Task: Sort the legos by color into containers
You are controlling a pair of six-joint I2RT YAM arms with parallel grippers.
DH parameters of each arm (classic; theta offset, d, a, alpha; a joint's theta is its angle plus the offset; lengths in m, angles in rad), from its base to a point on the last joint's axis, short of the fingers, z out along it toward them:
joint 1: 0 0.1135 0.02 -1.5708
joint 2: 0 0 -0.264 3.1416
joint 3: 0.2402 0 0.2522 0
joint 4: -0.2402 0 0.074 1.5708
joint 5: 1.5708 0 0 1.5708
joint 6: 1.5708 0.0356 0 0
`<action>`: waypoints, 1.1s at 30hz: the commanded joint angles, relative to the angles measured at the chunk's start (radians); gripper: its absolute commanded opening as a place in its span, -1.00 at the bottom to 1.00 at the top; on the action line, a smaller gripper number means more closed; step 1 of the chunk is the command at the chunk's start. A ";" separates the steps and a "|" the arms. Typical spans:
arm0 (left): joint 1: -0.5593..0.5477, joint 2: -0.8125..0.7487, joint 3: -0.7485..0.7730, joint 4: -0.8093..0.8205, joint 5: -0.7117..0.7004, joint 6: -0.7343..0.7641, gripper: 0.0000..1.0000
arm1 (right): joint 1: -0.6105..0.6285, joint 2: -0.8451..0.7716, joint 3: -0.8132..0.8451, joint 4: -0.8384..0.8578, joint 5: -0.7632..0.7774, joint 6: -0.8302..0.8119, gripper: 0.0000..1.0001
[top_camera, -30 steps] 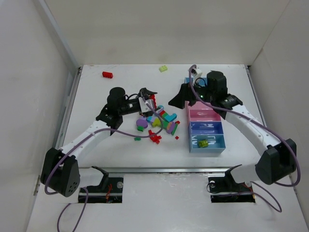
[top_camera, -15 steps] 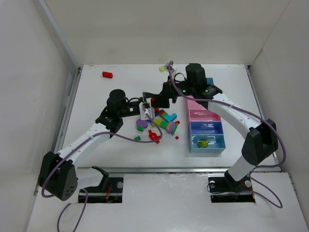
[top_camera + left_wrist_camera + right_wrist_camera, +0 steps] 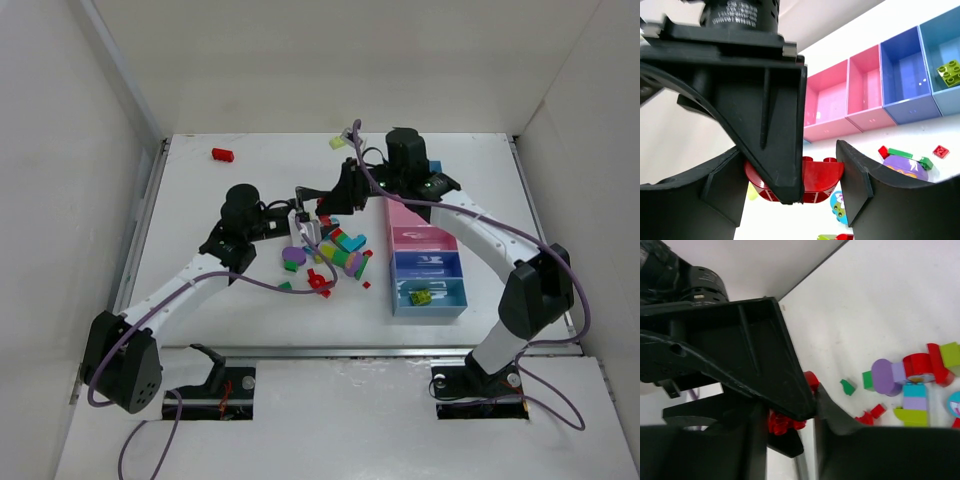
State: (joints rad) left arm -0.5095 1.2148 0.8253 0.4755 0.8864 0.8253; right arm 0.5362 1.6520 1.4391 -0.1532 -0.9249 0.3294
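Two grippers on one brick. Left gripper [image 3: 790,185]: part-closed, clamping a red arched brick [image 3: 817,175] by its ends. Right gripper [image 3: 790,425]: jaws narrow, pressed onto the same brick, one finger across its face. Location: far edge of the loose legos [image 3: 335,255], left of the containers [image 3: 875,117]; a yellow-green brick [image 3: 951,73] lies in the end bin

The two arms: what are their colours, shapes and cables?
Left arm and right arm match: white links, black joints and bases, a purple cable along each. Fingers are matte black, flat and wedge-shaped. One round black housing carries small white lettering.
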 commanded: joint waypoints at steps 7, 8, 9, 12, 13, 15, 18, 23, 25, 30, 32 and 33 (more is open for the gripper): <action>-0.011 0.015 0.041 0.034 -0.021 -0.081 0.53 | 0.013 0.006 0.040 0.037 0.000 -0.046 -1.00; -0.011 0.015 0.041 0.034 -0.049 -0.092 0.74 | 0.013 0.006 0.040 0.037 0.015 -0.046 -1.00; -0.011 0.015 0.041 0.034 -0.064 -0.092 0.94 | -0.011 0.006 0.040 0.037 0.046 -0.035 -1.00; -0.011 0.026 0.054 0.034 -0.164 -0.146 1.00 | -0.054 -0.003 0.020 0.037 0.145 0.008 -1.00; -0.011 0.038 0.064 0.034 -0.188 -0.161 1.00 | -0.088 -0.012 0.020 0.037 0.174 0.020 -1.00; 0.037 0.069 0.100 0.034 -0.218 -0.237 1.00 | -0.125 -0.012 0.020 0.037 0.230 0.065 -1.00; 0.116 0.153 0.205 -0.041 -0.282 -0.313 1.00 | -0.198 -0.021 0.010 0.037 0.330 0.126 -1.00; 0.232 0.305 0.394 -0.227 -0.282 -0.252 0.97 | -0.307 0.002 0.000 0.015 0.432 0.177 -1.00; 0.271 0.379 0.471 -0.316 -0.293 -0.163 0.87 | -0.317 0.028 0.000 -0.015 0.472 0.177 -1.00; 0.365 0.531 0.629 -0.425 -0.316 0.039 0.39 | -0.376 0.069 0.009 -0.060 0.508 0.168 -1.00; 0.403 0.591 0.701 -0.488 -0.316 0.095 0.35 | -0.377 0.078 0.020 -0.078 0.526 0.134 -1.00; 0.414 0.606 0.713 -0.500 -0.307 0.128 0.35 | -0.386 0.089 0.020 -0.091 0.553 0.134 -1.00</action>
State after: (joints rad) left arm -0.1360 1.8114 1.4628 0.0765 0.5743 0.8135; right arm 0.1631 1.7367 1.4384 -0.2146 -0.4358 0.4828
